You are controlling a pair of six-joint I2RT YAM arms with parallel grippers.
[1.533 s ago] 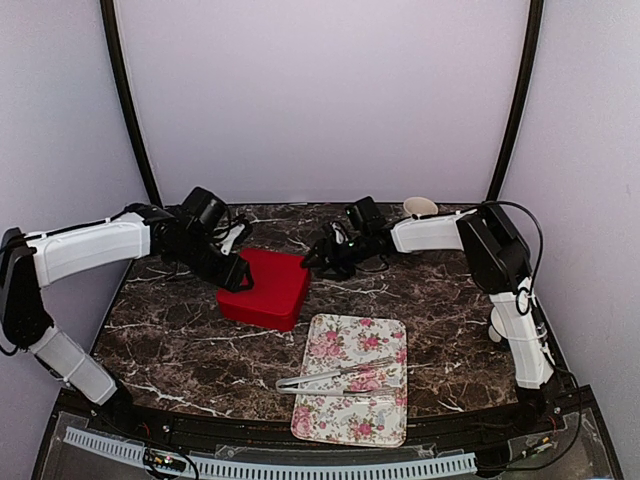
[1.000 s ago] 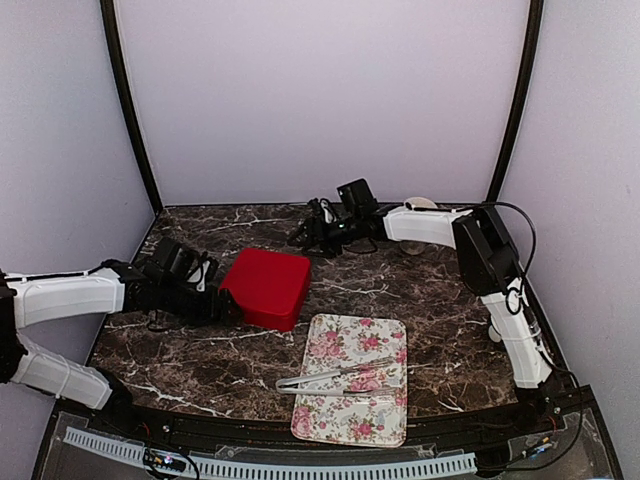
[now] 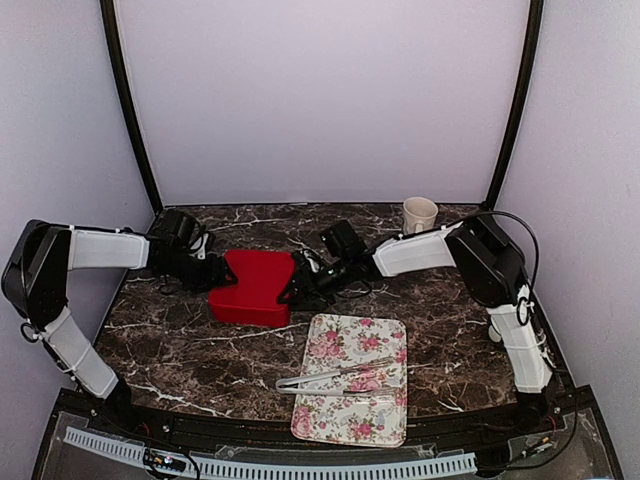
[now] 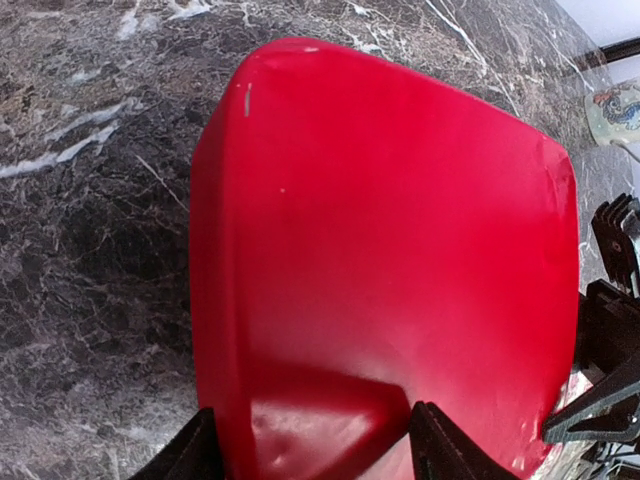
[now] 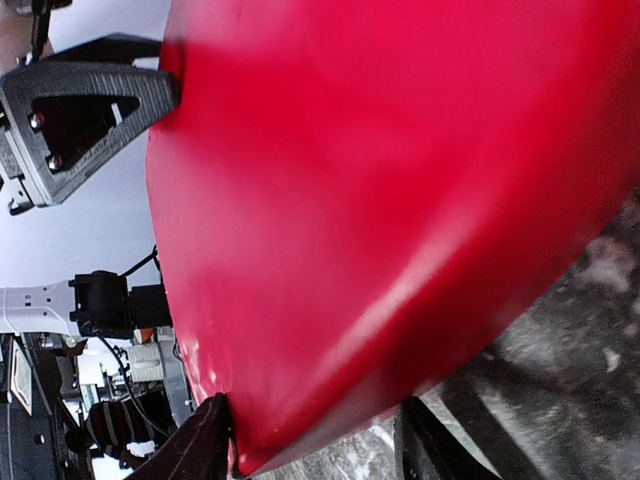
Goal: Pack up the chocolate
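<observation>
No chocolate shows in any view. A closed red box (image 3: 250,285) lies on the marble table between my two grippers. My left gripper (image 3: 212,278) is at its left end. In the left wrist view the box (image 4: 380,250) fills the frame and my left gripper (image 4: 310,452) has its jaws against both sides of a near edge. My right gripper (image 3: 300,283) is at the box's right end. In the right wrist view the box (image 5: 380,200) fills the frame and my right gripper (image 5: 315,440) clasps its edge.
A floral tray (image 3: 370,415) lies at the front centre with metal tongs (image 3: 335,377) across it. A cream mug (image 3: 419,213) stands at the back right. The right arm's links run down the table's right side.
The left gripper swung from the box's front left to its left end. The right gripper came forward from the back to the box's right end. The box shifted slightly left and turned.
</observation>
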